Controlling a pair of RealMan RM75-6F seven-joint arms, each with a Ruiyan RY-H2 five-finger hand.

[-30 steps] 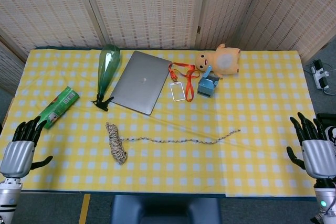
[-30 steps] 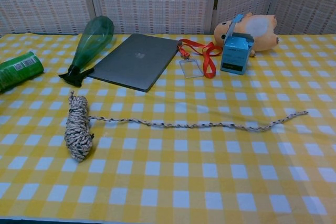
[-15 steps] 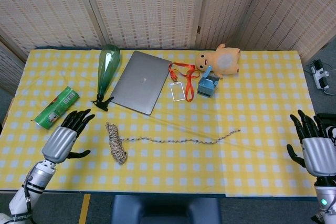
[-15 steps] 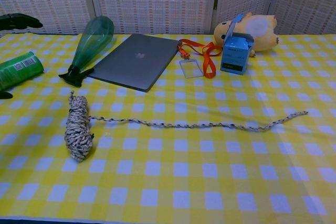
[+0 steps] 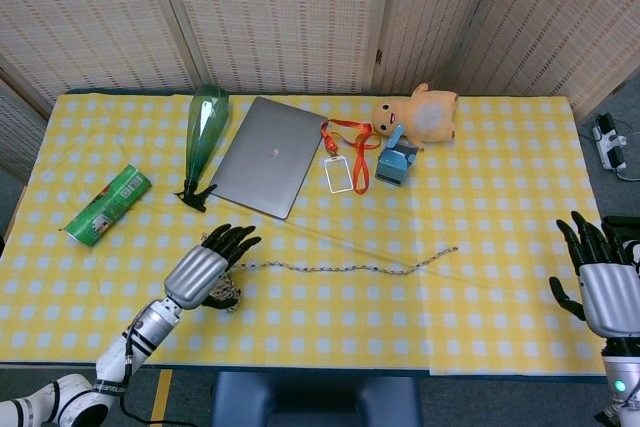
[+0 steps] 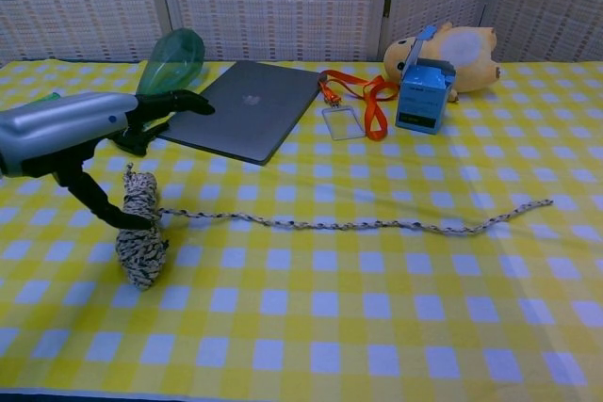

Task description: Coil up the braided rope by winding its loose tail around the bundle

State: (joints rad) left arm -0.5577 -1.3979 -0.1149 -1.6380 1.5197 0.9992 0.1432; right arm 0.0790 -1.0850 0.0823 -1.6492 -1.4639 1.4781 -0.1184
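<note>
Chest view, left fingers [image 6: 179,101]: spread and extended forward above the bundle, with the thumb angled down so its tip sits over the bundle's middle; nothing is grasped.
Left hand [image 5: 200,272]: hovers directly over the bundle near the front-left of the table; palm faces down.
Right hand [image 5: 608,292]: at the table's right edge, well apart from the rope, fingers splayed and holding nothing.
Bundle [image 6: 139,233]: short, tight hank of braided rope lying on the yellow checked cloth [image 5: 480,197], in front of the laptop [image 5: 268,155].
Loose tail [image 5: 350,267]: leaves the bundle's upper part and runs rightward in a gently wavy line, lying flat, its free end [image 6: 545,202] toward the right side.
Handling, judged: light, limp and soft; the braid looks grippy rather than slick; no risk of breakage, but the hank will likely slide or loosen if dragged.
Grasp points, judged: one hand clasps the bundle around its middle; the other pinches the tail just beside the bundle, feeding along it as wraps go on.
</note>
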